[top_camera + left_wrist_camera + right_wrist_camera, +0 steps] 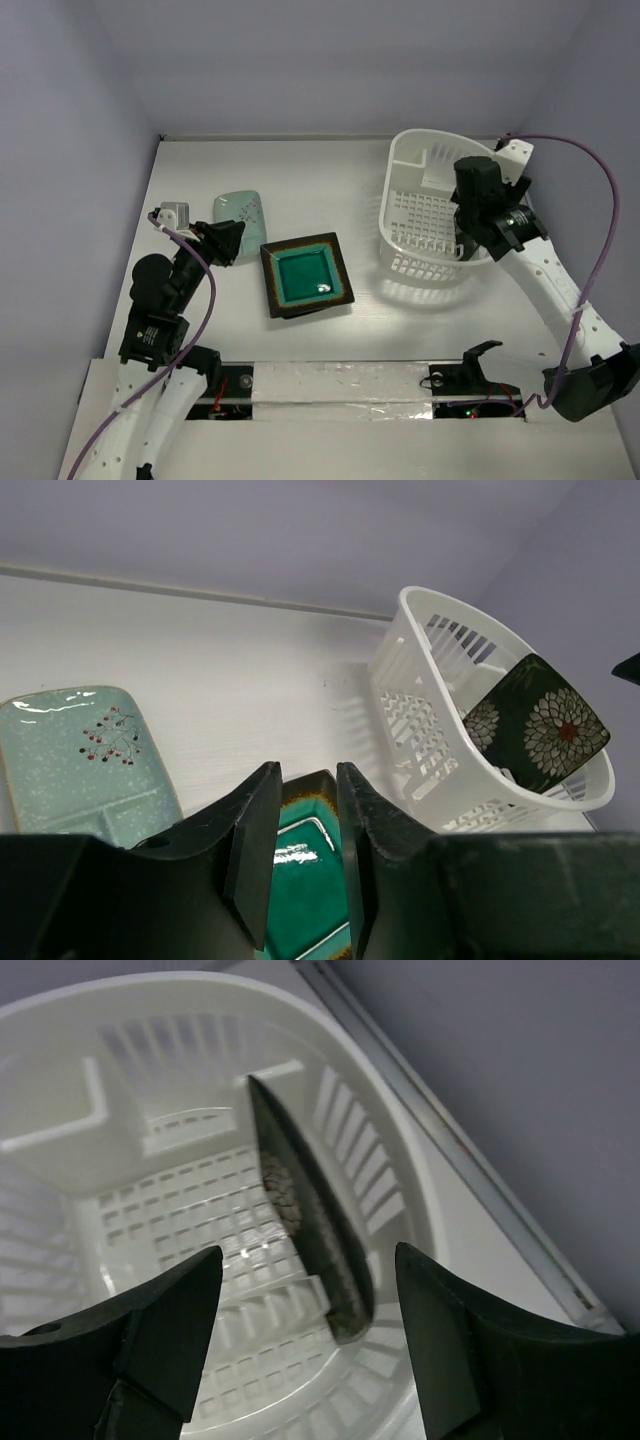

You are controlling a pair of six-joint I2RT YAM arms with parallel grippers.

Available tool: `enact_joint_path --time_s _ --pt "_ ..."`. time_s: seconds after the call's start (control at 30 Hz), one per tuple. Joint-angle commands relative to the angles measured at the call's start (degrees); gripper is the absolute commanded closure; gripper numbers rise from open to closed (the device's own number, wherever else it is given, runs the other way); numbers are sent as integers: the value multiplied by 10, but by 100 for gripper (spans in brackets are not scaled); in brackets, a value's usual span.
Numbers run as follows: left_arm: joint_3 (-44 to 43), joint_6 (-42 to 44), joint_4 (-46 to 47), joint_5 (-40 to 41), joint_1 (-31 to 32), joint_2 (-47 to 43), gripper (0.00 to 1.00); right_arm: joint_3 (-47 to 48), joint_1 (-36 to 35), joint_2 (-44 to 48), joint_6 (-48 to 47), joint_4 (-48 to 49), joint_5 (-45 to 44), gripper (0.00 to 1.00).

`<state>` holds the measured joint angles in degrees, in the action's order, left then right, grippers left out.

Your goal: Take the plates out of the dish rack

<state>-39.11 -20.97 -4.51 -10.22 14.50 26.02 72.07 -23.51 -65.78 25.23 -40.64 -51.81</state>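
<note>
On the counter (300,170), left of centre: mint-green plate (238,210), lying flat; teal-faced square plate (306,275), lying flat, just beside it. Both are out of the dish rack (430,215).

Inside the rack, right side: one dark flower-print plate (305,1220), standing on edge and tilted toward the slotted wall.

Right end effector (308,1280): spread wide and empty, one finger on either side of that plate's rim, not touching it.

Left end effector (307,780): narrow gap, holding nothing, hovering near the two unloaded plates.

Step in hand, by judgement: grasp of the third and last plate.

Next move calls for: descending further, centring the thin edge between the fingers, closing firmly, lifting straight up clear of the rack wall, then carrying across to bare counter.

Risk noted: the glossy rim may slip or pivot in a shallow grip.
</note>
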Motion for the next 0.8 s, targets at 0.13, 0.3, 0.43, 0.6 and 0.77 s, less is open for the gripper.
enact_joint_path --time_s 0.13,0.3,0.43,0.6,0.77 --pt "-10 -4 27 -9 1 -8 68 -14 113 -29 -87 33 93 33" --pt "-11 -4 25 -6 6 -12 65 -16 119 -83 -90 41 142 38" --pt "-13 -3 25 -6 6 -22 64 -7 124 -130 -93 30 131 42" --pt "-13 -3 24 -2 23 -34 63 5 130 -160 -89 8 106 45" --pt "-17 1 21 8 37 -47 63 18 130 -181 -93 -11 102 54"
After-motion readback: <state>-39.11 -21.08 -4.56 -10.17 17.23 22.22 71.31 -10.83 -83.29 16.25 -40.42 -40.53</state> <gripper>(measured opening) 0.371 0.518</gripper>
